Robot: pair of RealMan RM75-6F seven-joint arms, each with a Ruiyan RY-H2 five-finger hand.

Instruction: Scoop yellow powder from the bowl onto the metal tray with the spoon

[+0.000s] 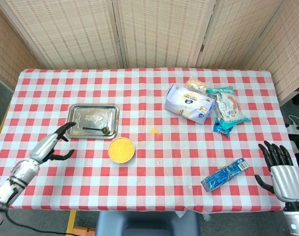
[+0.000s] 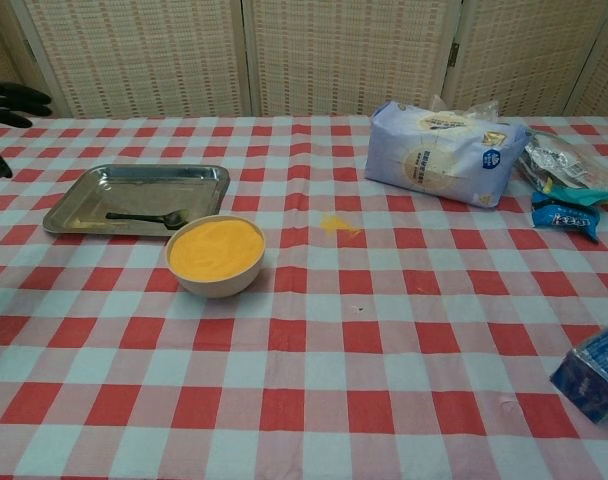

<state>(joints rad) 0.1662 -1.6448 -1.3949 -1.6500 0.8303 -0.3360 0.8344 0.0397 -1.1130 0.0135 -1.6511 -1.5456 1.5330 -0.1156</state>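
A white bowl [image 1: 122,150] [image 2: 216,257] full of yellow powder stands just in front of the metal tray [image 1: 110,110] [image 2: 199,180]. In the tray lies a dark spoon [image 1: 96,130] [image 2: 144,216], its bowl end toward the right. My left hand [image 1: 50,145] [image 2: 6,100] hangs open with its fingers spread, to the left of the tray and clear of it, holding nothing. At the table's front right corner my right hand [image 1: 279,166] is open too, fingers up, and empty. A small spill of yellow powder [image 1: 154,131] [image 2: 338,224] marks the cloth right of the bowl.
A pale flour bag [image 1: 189,102] [image 2: 444,152] and snack packets [image 1: 227,109] [image 2: 566,182] lie at the back right. A blue packet [image 1: 226,174] [image 2: 596,372] sits near the front right edge. Folding screens stand behind the checked table.
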